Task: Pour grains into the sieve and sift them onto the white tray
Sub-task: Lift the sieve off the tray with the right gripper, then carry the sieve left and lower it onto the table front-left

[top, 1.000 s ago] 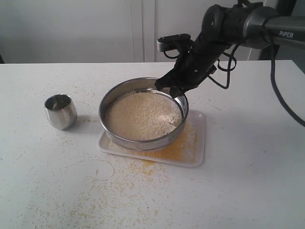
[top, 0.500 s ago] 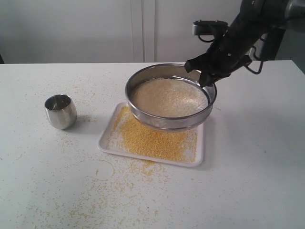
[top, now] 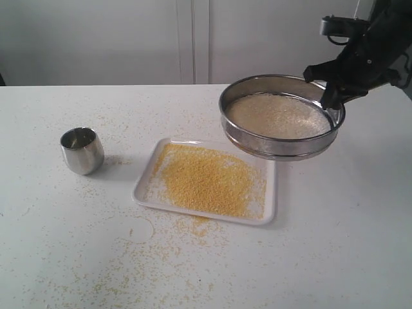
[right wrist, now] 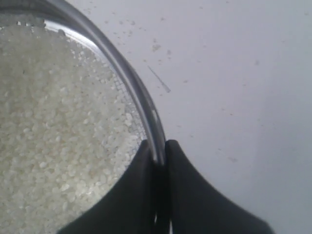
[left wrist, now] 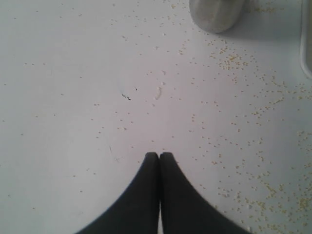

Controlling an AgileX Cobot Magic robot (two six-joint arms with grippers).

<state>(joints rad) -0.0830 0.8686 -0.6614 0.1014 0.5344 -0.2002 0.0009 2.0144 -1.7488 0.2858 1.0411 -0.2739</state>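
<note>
The steel sieve hangs in the air to the right of the white tray, partly over its far right corner. My right gripper is shut on the sieve's far right rim. Off-white rice-like grains fill the mesh. Fine yellow granules cover most of the tray. My left gripper is shut on nothing, well above the bare table; it does not show in the exterior view.
A small rounded steel cup stands left of the tray, its base also at the edge of the left wrist view. Stray yellow granules dot the table in front of the tray. The tray's rim edges into the left wrist view.
My right gripper has lifted the sieve off the tray and carried it to the right and back, uncovering the yellow granules. The cup has stayed put.
</note>
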